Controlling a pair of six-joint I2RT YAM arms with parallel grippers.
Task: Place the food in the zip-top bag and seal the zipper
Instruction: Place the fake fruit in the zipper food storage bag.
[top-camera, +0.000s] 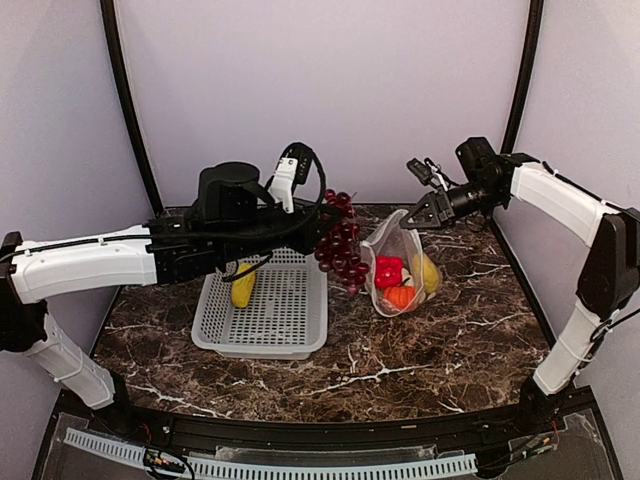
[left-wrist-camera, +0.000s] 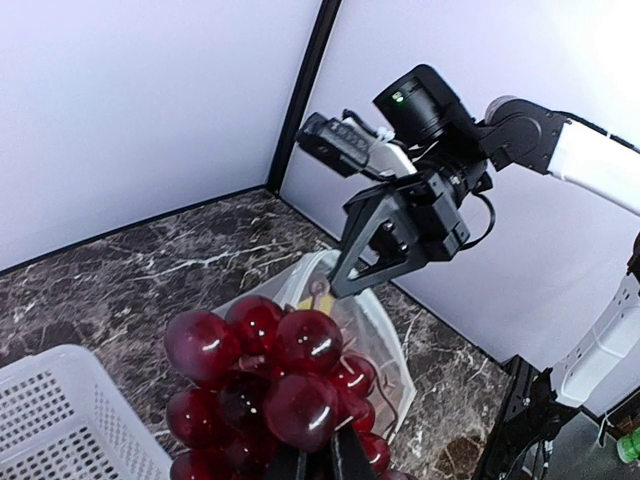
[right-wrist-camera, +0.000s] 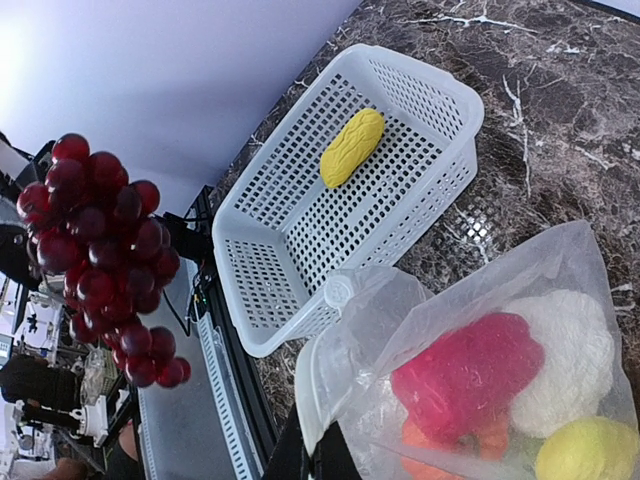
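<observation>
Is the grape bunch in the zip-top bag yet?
Out. The grape bunch hangs in the air from the left end effector, beside the zip-top bag, whose mouth the right end effector holds up.

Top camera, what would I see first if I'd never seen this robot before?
A shiny dark red plastic grape bunch is held in mid-air by the left gripper, between the grey perforated basket and the clear plastic bag. The right gripper pinches that bag's top edge, colourful toy vegetables inside.
</observation>
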